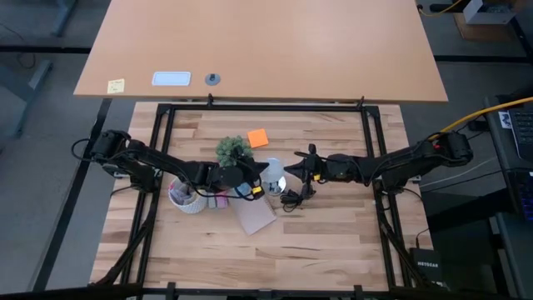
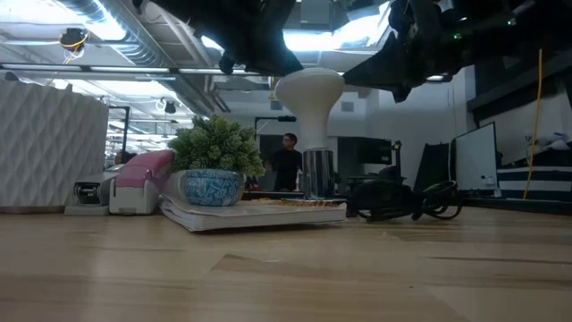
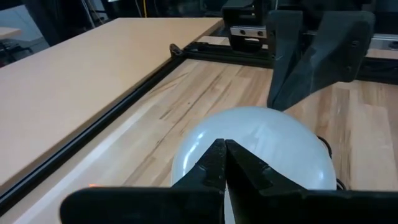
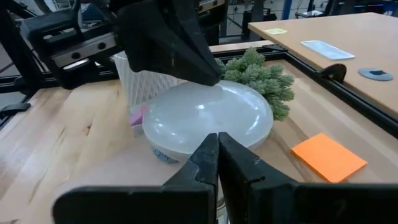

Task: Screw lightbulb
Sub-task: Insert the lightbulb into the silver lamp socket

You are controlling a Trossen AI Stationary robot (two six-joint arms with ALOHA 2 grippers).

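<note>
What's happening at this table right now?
Two robot arms meet over a white bulb that stands upright, base down, in a shiny socket at the middle of the table. The left claw and the right claw are both shut, each tip right at the top of the globe from opposite sides; neither grips it. A small potted plant, an orange note and a white basket sit nearby.
</note>
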